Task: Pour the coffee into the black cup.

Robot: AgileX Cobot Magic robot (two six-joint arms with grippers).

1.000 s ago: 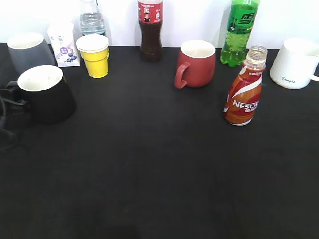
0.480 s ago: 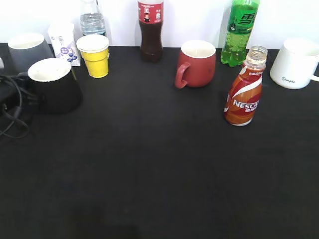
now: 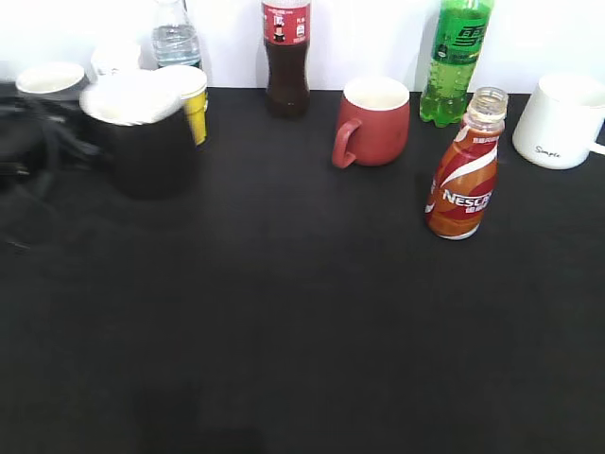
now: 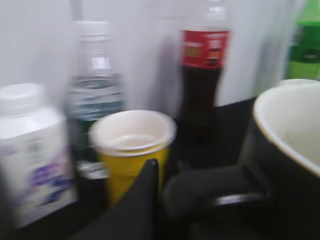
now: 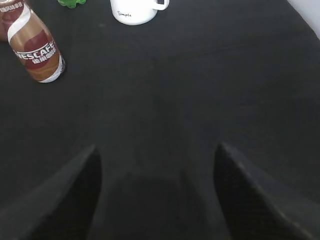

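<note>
The black cup [image 3: 142,132], white inside, is held above the black table at the left, blurred by motion. My left gripper [image 4: 165,200] is shut on its black handle [image 4: 210,192]; the cup's rim and wall [image 4: 290,135] fill the right of the left wrist view. The arm [image 3: 38,142] shows as a dark blur at the left edge. The coffee bottle [image 3: 465,170], orange-red and white with no cap, stands upright at the right; it also shows in the right wrist view [image 5: 35,50]. My right gripper [image 5: 156,165] is open and empty over bare table, out of the exterior view.
Along the back stand a grey mug [image 3: 52,83], a white carton [image 4: 30,150], a water bottle [image 3: 176,38], a yellow paper cup [image 3: 196,99], a cola bottle [image 3: 285,57], a red mug [image 3: 371,121], a green bottle [image 3: 456,61] and a white mug [image 3: 560,121].
My left gripper has carried the black cup up and to the right, from the left edge to in front of the yellow cup. The coffee bottle and right gripper have not moved.
</note>
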